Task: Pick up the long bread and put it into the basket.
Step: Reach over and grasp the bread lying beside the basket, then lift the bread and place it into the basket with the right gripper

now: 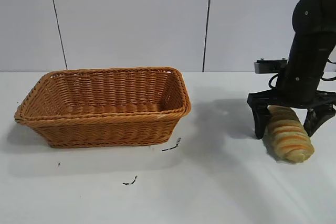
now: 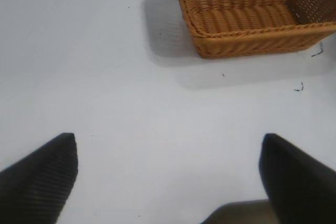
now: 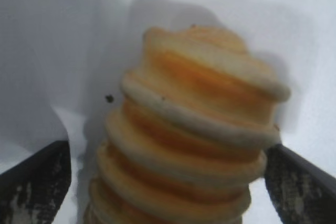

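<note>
The long bread (image 1: 289, 136), tan-yellow with orange-brown stripes, lies on the white table at the right. It fills the right wrist view (image 3: 199, 129). My right gripper (image 1: 292, 124) is open and straddles the bread's far end, one finger on each side, with a gap on at least one side. The orange-brown wicker basket (image 1: 37, 95) stands at the left of the table and holds nothing. It also shows in the left wrist view (image 2: 202, 40). My left gripper (image 2: 168, 169) is open and empty above bare table, away from the basket.
Small dark marks (image 1: 172, 145) lie on the table in front of the basket, with another (image 1: 130, 181) nearer the front. A white panelled wall stands behind the table.
</note>
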Available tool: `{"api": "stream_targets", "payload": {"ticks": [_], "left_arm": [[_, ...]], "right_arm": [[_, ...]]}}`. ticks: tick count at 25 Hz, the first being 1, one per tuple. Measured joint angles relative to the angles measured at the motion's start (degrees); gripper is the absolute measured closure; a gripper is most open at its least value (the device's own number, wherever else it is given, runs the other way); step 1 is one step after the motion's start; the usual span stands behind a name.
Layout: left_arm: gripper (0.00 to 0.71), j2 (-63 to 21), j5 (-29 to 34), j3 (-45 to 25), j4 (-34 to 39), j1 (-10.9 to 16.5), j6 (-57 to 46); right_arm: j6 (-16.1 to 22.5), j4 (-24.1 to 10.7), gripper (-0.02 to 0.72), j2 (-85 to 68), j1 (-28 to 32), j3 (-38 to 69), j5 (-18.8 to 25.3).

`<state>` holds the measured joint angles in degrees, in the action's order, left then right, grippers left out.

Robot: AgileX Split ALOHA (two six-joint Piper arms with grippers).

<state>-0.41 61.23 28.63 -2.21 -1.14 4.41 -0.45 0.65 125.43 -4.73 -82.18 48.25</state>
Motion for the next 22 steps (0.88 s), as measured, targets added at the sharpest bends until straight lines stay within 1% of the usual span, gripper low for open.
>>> {"api": "stream_targets", "payload": {"ticks": [1, 2, 6, 9, 14, 17, 22], "left_arm": [[0.018, 0.0, 0.0, 0.0, 0.0, 0.0, 0.0], [0.018, 0.0, 0.0, 0.0, 0.0, 0.0, 0.0], [0.018, 0.0, 0.0, 0.0, 0.0, 0.0, 0.0], [0.018, 0.0, 0.0, 0.0, 0.0, 0.0, 0.0], [0.018, 0.0, 0.0, 0.0, 0.0, 0.0, 0.0], [0.018, 0.0, 0.0, 0.0, 0.0, 0.0, 0.0], [0.018, 0.0, 0.0, 0.0, 0.0, 0.0, 0.0]], "right_arm": [[0.0, 0.0, 0.540, 0.0, 0.0, 0.0, 0.0], [0.0, 0.0, 0.563, -0.1, 0.0, 0.0, 0.1], [0.0, -0.7, 0.563, -2.3, 0.0, 0.0, 0.1], [0.0, -1.9, 0.564, -6.4, 0.0, 0.0, 0.1], [0.0, -2.2, 0.564, -12.9, -0.2, -0.6, 0.9], [-0.1, -2.2, 0.564, -13.4, -0.8, -4.9, 3.4], [-0.3, -1.8, 0.564, -10.8, -2.2, -17.0, 6.4]]}}
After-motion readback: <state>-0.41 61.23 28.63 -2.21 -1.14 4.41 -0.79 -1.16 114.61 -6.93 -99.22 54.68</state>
